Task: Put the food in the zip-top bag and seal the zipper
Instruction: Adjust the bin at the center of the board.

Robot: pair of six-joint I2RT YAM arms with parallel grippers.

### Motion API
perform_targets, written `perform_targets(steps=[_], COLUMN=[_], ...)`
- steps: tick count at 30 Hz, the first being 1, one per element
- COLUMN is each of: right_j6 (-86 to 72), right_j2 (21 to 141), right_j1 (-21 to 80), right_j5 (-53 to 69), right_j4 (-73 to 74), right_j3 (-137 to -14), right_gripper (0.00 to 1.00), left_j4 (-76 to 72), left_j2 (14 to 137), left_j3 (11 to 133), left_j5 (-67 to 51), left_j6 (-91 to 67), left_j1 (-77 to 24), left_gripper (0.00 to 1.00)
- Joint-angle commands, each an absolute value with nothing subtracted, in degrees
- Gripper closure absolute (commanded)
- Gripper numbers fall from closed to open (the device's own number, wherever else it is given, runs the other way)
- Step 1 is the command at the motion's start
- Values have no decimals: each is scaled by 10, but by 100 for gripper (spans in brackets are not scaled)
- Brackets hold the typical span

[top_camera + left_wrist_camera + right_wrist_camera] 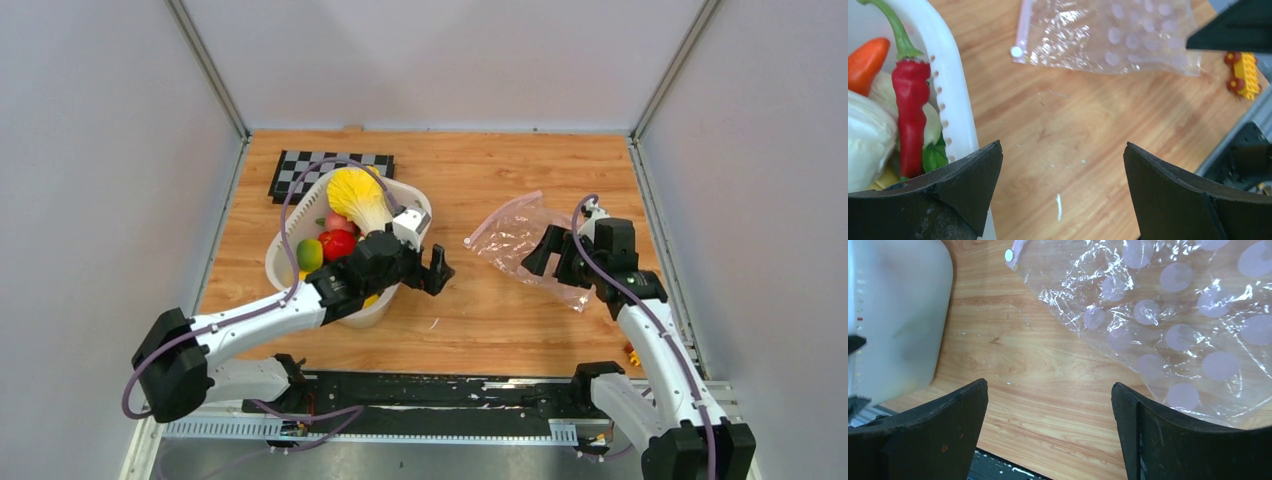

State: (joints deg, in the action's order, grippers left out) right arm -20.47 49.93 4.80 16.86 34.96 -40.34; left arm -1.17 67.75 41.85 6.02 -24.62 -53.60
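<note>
The food lies in a white slotted basket: a yellow-leaved cabbage, a red tomato and a green lime. The left wrist view shows a red chili and an orange carrot inside the basket rim. The clear zip-top bag lies flat and empty on the table, its pink zipper along the far-left edge. My left gripper is open and empty, just right of the basket. My right gripper is open and empty over the bag's near edge.
A black-and-white checkerboard lies behind the basket. A small yellow toy sits near the right arm's base and shows in the left wrist view. Grey walls enclose the wooden table.
</note>
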Motion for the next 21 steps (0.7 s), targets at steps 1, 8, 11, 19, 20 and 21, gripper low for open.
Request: perform_targets(steps=[1,8,11,19,20,21], right_j6=[-216,-220,-231,-276,-288,-298], right_j2=[524,573,621,792,816,845], right_j1=[48,49,67,132,134,137], right_j5=[219,227,186,-17,-42,-63], right_j4=[339,321,328,303,298,298], right_j3=[-419,-419,-454,-612,-633,-664], right_gripper=[6,8,11,14,14,14], left_j4=[114,132,116,67,65,62], left_j2=[740,760,739,653,642,630], left_j3=[417,444,438,423,422,422], left_j5=[68,38,-1,-102,-109,-118], left_j6=[-190,-163,-185,-253,-258,-263], left_j1=[-462,-433,-433,-439,-439,-440], left_gripper=[0,0,0,0,0,0])
